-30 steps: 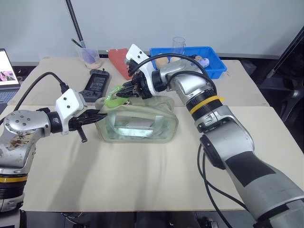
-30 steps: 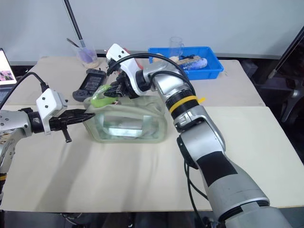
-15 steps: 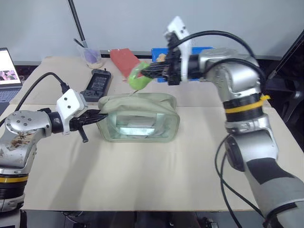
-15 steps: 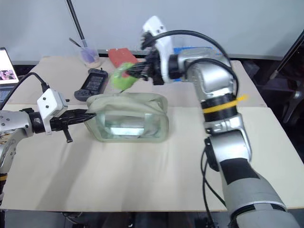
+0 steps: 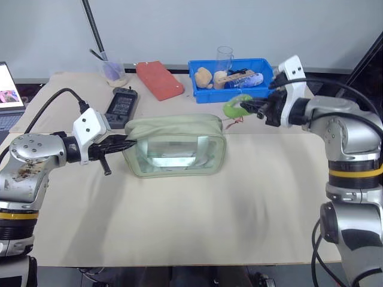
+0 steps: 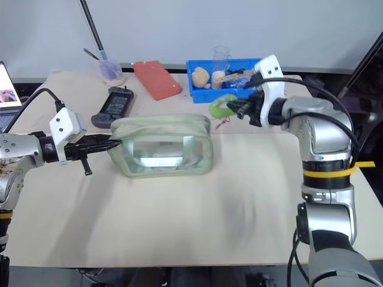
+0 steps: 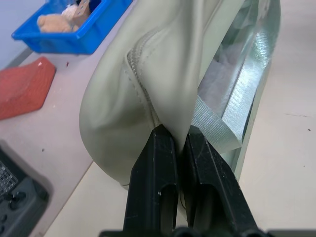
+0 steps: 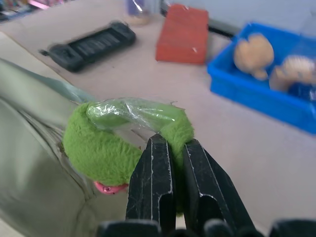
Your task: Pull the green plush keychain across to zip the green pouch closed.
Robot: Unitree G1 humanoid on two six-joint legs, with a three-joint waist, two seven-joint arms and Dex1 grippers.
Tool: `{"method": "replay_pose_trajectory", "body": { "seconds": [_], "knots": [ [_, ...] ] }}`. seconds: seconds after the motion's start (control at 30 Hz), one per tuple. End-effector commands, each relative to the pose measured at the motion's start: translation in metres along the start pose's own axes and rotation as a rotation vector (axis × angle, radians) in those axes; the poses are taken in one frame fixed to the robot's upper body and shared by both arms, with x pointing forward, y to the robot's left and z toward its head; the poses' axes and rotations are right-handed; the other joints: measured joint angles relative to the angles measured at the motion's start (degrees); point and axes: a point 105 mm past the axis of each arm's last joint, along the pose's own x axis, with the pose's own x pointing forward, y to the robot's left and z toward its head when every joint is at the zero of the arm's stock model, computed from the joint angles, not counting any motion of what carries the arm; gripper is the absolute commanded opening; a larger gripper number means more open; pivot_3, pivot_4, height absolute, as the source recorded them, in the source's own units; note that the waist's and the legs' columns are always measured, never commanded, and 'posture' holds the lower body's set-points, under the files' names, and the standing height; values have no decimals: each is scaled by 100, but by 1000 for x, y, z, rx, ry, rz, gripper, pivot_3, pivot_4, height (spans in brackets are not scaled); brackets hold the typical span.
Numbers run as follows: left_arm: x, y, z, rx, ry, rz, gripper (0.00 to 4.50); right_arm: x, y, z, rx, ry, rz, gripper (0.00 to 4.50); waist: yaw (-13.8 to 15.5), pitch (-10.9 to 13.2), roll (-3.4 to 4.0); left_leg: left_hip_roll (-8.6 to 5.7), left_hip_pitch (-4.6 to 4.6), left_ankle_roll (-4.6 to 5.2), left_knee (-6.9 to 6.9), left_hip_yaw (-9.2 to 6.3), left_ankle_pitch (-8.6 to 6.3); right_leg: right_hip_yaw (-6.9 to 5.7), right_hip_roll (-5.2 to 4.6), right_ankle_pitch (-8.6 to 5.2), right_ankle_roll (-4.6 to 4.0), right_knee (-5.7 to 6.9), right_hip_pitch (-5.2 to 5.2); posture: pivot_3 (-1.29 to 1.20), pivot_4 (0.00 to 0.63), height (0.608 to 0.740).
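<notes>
The green pouch (image 5: 176, 146) lies on the table, its clear window facing me and its top drawn flat. My left gripper (image 5: 127, 142) is shut on the fabric at the pouch's left end (image 7: 148, 94). My right gripper (image 5: 256, 110) is shut on the green plush keychain (image 5: 237, 106), a fuzzy lime ring (image 8: 118, 136) held in the air just past the pouch's right end. A thin cord runs from the ring down to the pouch's right top corner.
A blue tray (image 5: 270, 88) with small toys and a clear cup (image 5: 225, 57) stands behind the right gripper. A red block (image 5: 158, 79), a black controller (image 5: 121, 106) and a cup of pens (image 5: 112, 70) sit at the back left. A laptop (image 5: 8, 95) is at the far left edge.
My right gripper has swept the keychain from the pouch's left end, up over the top, to beyond its right end. The pouch top now lies drawn flat. The left gripper has kept its hold.
</notes>
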Motion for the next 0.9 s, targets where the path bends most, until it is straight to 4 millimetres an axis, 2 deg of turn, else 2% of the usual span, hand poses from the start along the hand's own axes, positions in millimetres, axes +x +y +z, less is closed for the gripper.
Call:
{"method": "replay_pose_trajectory", "body": {
  "seconds": [0.03, 0.1, 0.3, 0.37, 0.5, 0.63, 0.7, 0.77, 0.87, 0.9],
  "knots": [
    [-3, 7, -8, 3, 45, 21, 0, -9, -16, -20, 70, 0, -105, 10, -2, 0, 0, 0, 0, 0, 0, 0, 0, 0, 0, 0, 1, 0, 0, 0, 150, 740],
    [-1, 8, -6, 9, 39, 15, 0, 1, -5, -43, 145, 26, -90, 10, -7, -2, -3, 2, 3, 0, 0, 1, 0, 1, 2, -1, 1, 1, 3, 0, 150, 740],
    [1, 7, -5, 13, 32, 9, 0, 17, 26, -79, 276, 73, -25, 10, -24, -2, -2, 15, 5, 0, 0, 1, 0, 6, 20, 0, 1, 4, 2, 0, 150, 740],
    [1, 5, -5, 13, 28, 7, 0, 22, 42, -93, 329, 102, 22, 10, -23, -4, -2, 23, 6, 0, 0, 1, 0, 7, 28, -6, 11, 2, 4, 0, 150, 740],
    [2, 3, -3, 13, 20, 7, 0, 30, 66, -104, 338, 132, 94, 10, -25, -5, -1, 38, 12, 0, 0, 0, 0, 10, 43, -8, 12, 2, 6, 0, 150, 740],
    [1, 3, -2, 16, 17, 7, 0, 31, 68, -100, 218, 122, 130, 10, -26, -5, 0, 42, 19, 0, 0, 0, 0, 11, 48, -8, 14, 4, 7, 0, 150, 740],
    [0, 4, -1, 11, 10, 12, 0, 28, 60, -86, 188, 78, 131, 865, -25, -5, 0, 42, 21, 0, 0, 1, 0, 10, 48, -9, 15, 4, 7, 0, 150, 740],
    [-3, 4, 1, -3, -3, 9, 0, 22, 54, -68, 163, 32, 155, 1491, -26, -4, 1, 43, 20, 0, 1, 1, 0, 11, 50, -9, 15, 4, 7, 0, 150, 740],
    [-7, 1, 6, -58, -39, -11, 1039, 11, 45, -43, 102, -11, 187, 2555, -31, -3, 2, 45, 16, 1, 0, 1, 0, 13, 53, -9, 15, 4, 2, 0, 150, 740],
    [-9, 2, 8, -81, -55, -12, 1541, 7, 42, -35, 76, -21, 199, 2909, -29, -4, 2, 45, 13, 0, 0, 1, 0, 13, 52, -9, 15, 3, -1, 0, 150, 740]
  ]
}}
